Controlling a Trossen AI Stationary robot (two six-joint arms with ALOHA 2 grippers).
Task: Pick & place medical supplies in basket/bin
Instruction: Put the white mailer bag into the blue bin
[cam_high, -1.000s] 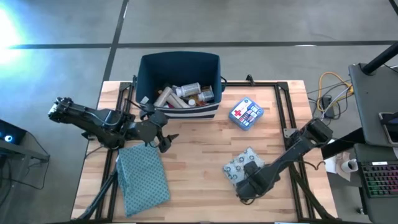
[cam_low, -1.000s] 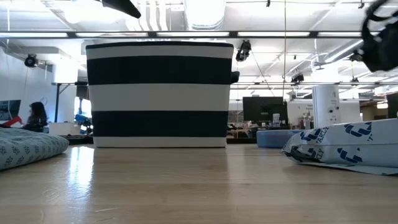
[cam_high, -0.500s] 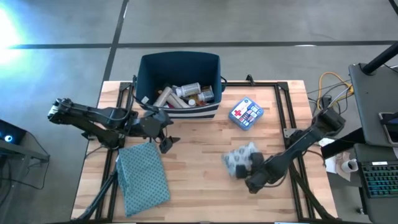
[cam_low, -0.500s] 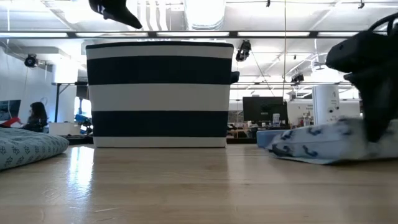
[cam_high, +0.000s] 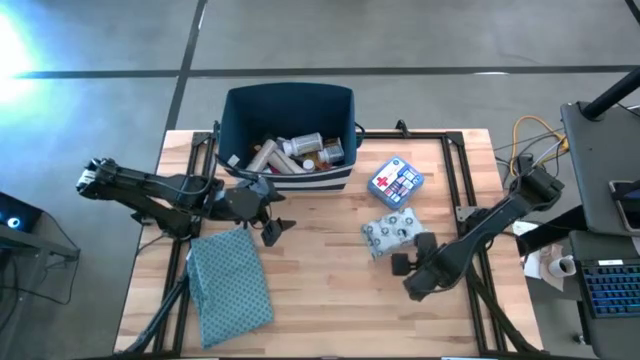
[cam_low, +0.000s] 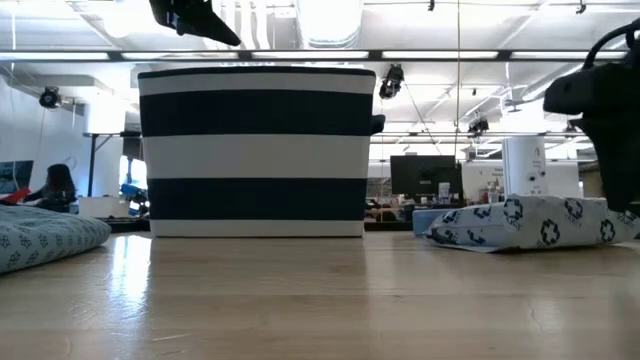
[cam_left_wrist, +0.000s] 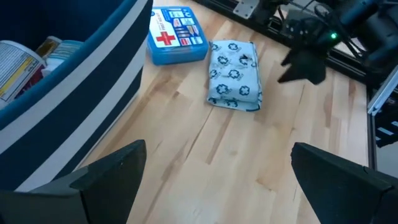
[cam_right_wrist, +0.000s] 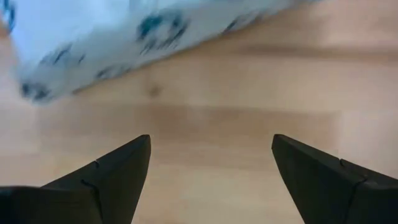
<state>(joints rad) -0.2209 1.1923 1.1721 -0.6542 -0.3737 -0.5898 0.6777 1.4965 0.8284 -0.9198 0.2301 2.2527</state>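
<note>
Most supplies already sit in the dark navy soft-sided bin (cam_high: 290, 125) at the far edge. Two remain out to its right: the blue-white red-cross box (cam_high: 396, 182) and grey patterned pouch (cam_high: 391, 232). Right gripper (cam_high: 408, 264) spread empty just near the pouch; left gripper (cam_high: 272, 218) spread empty beside the bin.

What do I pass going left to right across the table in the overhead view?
Teal dotted cloth → left tool → grey patterned pouch → right tool. The bin and red-cross box sit farther back and overlap these.
</note>
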